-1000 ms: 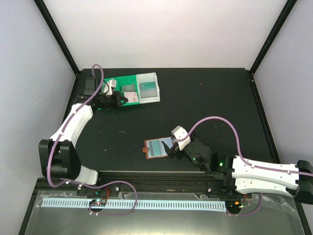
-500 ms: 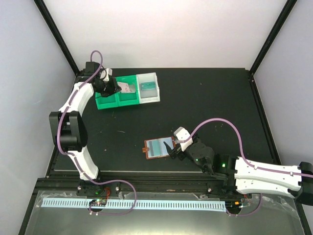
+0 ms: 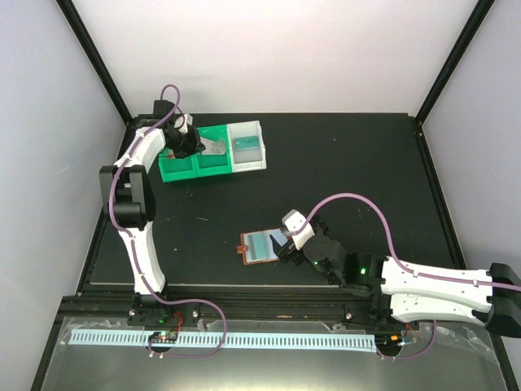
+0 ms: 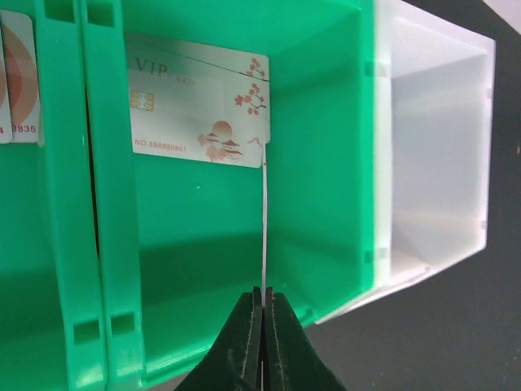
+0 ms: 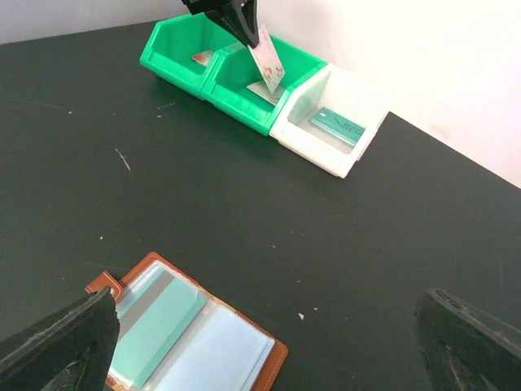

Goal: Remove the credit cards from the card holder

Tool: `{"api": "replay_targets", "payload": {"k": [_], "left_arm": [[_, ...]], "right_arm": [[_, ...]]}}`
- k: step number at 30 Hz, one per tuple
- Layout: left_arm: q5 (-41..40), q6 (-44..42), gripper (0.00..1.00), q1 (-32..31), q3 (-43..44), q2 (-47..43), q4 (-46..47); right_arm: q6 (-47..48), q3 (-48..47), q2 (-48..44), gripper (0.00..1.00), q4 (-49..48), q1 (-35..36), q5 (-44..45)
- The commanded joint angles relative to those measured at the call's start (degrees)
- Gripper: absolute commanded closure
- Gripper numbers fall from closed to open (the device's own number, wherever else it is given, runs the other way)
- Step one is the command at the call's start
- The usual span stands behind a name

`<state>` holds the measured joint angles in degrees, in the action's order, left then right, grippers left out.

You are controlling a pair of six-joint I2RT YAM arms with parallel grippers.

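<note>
— On the black table (image 3: 350, 171), the green bin (image 3: 181, 169) sits upper left in the top view; the card holder (image 3: 262, 246) lies open near centre. Risks?
— The left gripper (image 4: 262, 314), closed on a thin card (image 4: 264, 228) edge-on over that bin, may drop it crooked. The right gripper (image 5: 269, 314), wide open and empty, hovers by the holder; pulling its teal card (image 5: 159, 326) may drag it.

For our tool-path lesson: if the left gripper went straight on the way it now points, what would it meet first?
Probably the white flower-printed plastic card lying in the green plastic bin: the left gripper, shut on a thin card held edge-on, points at it; depth unclear.
</note>
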<state>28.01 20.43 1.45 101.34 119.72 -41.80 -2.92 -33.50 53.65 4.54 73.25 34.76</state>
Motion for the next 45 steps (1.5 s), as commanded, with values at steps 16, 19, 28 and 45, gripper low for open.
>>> {"api": "replay_targets", "payload": {"k": [16, 19, 28, 45], "left_arm": [[-0.4, -0.9, 0.98, 0.3, 13.4, 10.8, -2.9], [-0.3, -1.1, 0.99, 0.3, 15.7, 12.5, -4.3], [-0.2, -0.9, 0.93, 0.3, 18.5, 15.0, -4.4], [-0.3, 0.5, 0.93, 0.4, 19.8, 16.1, -3.3]], "right_arm": [[0.2, -4.1, 2.8, 0.0, 3.0, 0.1, 3.1], [0.8, -4.1, 3.1, 0.0, 3.0, 0.1, 3.5], [1.4, -5.3, 5.1, 0.0, 2.5, 0.1, 3.3], [0.7, -5.4, 5.2, 0.0, 3.4, 0.1, 4.0]]}}
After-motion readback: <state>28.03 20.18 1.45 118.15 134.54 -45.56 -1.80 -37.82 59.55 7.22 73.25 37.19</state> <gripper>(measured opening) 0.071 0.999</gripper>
